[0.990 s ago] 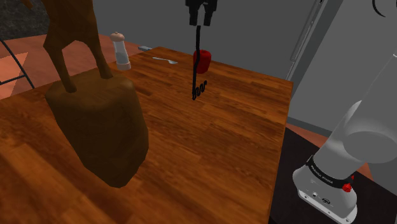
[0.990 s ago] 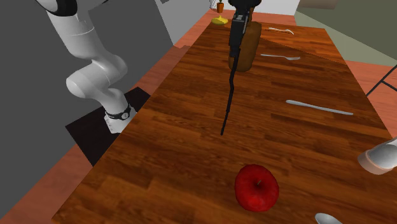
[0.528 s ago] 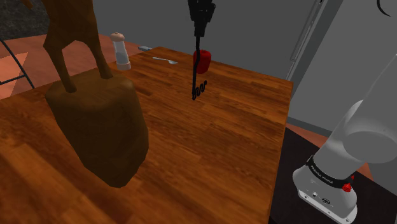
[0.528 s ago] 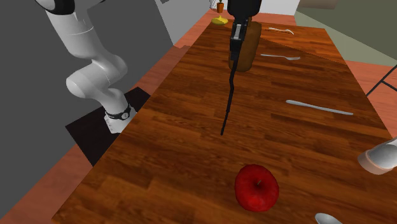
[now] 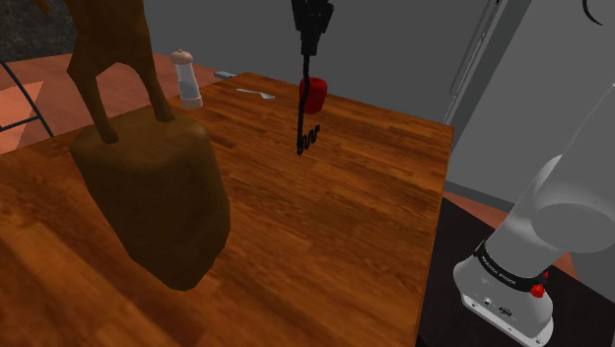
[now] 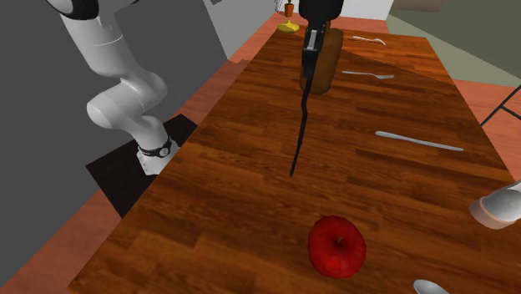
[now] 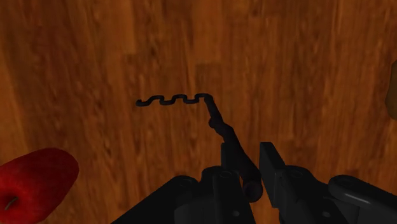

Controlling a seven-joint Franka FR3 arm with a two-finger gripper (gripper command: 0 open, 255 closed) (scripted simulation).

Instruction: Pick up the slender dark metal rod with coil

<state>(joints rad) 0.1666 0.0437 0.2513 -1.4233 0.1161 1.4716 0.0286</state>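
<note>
a white cylindrical shaker (image 5: 186, 79) is standing at the far left of the brown wooden plank table (image 5: 325, 227); what it is holding cannot be told. the all-black two-finger gripper (image 5: 309, 49) is closing narrowly on the top end of the slender dark metal rod with a wavy coil (image 5: 302, 118). the rod is standing upright on the table's middle, coil end lowest and resting on the boards. a shiny red apple (image 5: 314, 94) is sitting just beyond it.
</note>
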